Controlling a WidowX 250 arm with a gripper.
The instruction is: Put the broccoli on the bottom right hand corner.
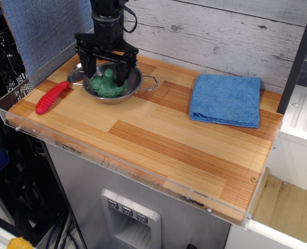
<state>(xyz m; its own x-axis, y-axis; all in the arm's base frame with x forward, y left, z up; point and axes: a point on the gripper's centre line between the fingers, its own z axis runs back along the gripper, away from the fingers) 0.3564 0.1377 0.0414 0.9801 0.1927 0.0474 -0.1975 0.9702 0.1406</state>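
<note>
The broccoli (pixel 106 87) is dark green and bumpy. It lies in a small steel bowl (pixel 136 79) at the back left of the table, with a lighter green stem sticking up. My gripper (pixel 105 79) hangs straight down over the bowl. It is open, with one finger (pixel 86 66) to the left of the broccoli and the other (pixel 124 71) to the right, both reaching down into the bowl. The bottom right hand corner (pixel 245 194) of the striped wood top, with its brass screw (pixel 253 179), is bare and far from the gripper.
A spoon with a red ridged handle (pixel 51 97) lies left of the bowl, near the left edge. A folded blue towel (pixel 226 99) lies at the back right. A clear acrylic lip (pixel 143 174) runs along the front edge. A wooden wall stands behind the table.
</note>
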